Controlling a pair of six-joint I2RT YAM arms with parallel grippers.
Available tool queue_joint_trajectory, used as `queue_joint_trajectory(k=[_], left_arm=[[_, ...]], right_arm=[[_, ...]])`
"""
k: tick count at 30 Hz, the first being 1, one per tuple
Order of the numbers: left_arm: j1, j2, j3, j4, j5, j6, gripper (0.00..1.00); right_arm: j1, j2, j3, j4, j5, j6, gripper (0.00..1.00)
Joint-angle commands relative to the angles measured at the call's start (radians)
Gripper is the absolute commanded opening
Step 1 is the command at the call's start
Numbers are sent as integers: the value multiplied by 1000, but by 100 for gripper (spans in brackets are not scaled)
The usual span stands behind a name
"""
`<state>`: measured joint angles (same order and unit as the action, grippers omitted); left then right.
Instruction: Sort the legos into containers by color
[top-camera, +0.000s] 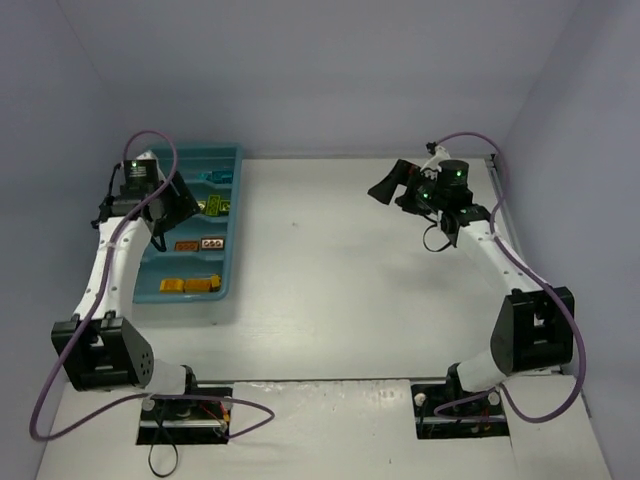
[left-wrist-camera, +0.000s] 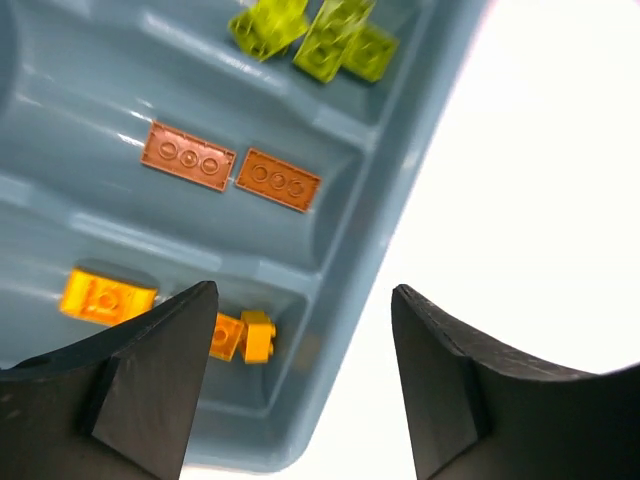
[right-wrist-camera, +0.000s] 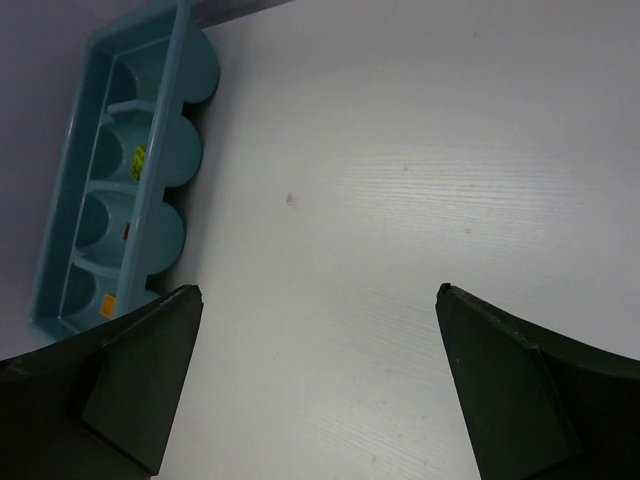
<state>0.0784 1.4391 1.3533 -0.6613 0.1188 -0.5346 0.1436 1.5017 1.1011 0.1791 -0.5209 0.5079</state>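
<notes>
The teal tray (top-camera: 236, 200) lies at the left of the table, its compartments side by side. The far one shown holds cyan legos (top-camera: 212, 177). Lime green legos (left-wrist-camera: 320, 35) fill the one after it. Two brown legos (left-wrist-camera: 188, 157) lie flat in the third, and orange and yellow legos (left-wrist-camera: 242, 336) lie in the nearest. My left gripper (left-wrist-camera: 305, 290) hovers over the middle of the tray, open, with nothing between its fingers. My right gripper (top-camera: 385, 188) hangs open and empty at the far right, above bare table.
In the right wrist view the tray (right-wrist-camera: 175, 150) is far off at the upper left and the right gripper (right-wrist-camera: 320, 290) faces white table. Grey walls close the table on the left, back and right. Both arm bases stand at the near edge.
</notes>
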Motion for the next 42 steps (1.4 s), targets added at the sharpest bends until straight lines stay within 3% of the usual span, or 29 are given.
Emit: queue_joint_trajectory(k=[1,8,15,19,23,25,30,34,35,42], left_arm=[[-17,-141,98,-70,6,53,64],[-101,-297,217,-216,-27,142,65],[-101,-486,260,-224,31,206,66],[-114,-601,274,-238,-51,217,67],[-149,-707,218,-262,-191,237,67],[-149,-790,185,-258,-220,223,76],[-147,-904,161,-337,-303,213,79],[-147,-965,144,-388,-311,168,81],[-147,-977,138,-394,-311,165,91],[-147,-1060,78,-429,-338,145,91]], right_arm=[[-7,-104,66,-22,65,-80,100],[-7,-292,121,-124,246,-247,100],[5,-475,95,-174,381,-266,100],[77,-550,94,-243,462,-269,100],[160,-610,98,-297,492,-301,100],[174,-658,91,-317,518,-339,100],[208,-761,39,-368,591,-373,100],[223,-845,0,-380,613,-367,100],[226,-857,-7,-382,622,-368,100],[249,-908,-44,-394,662,-367,100]])
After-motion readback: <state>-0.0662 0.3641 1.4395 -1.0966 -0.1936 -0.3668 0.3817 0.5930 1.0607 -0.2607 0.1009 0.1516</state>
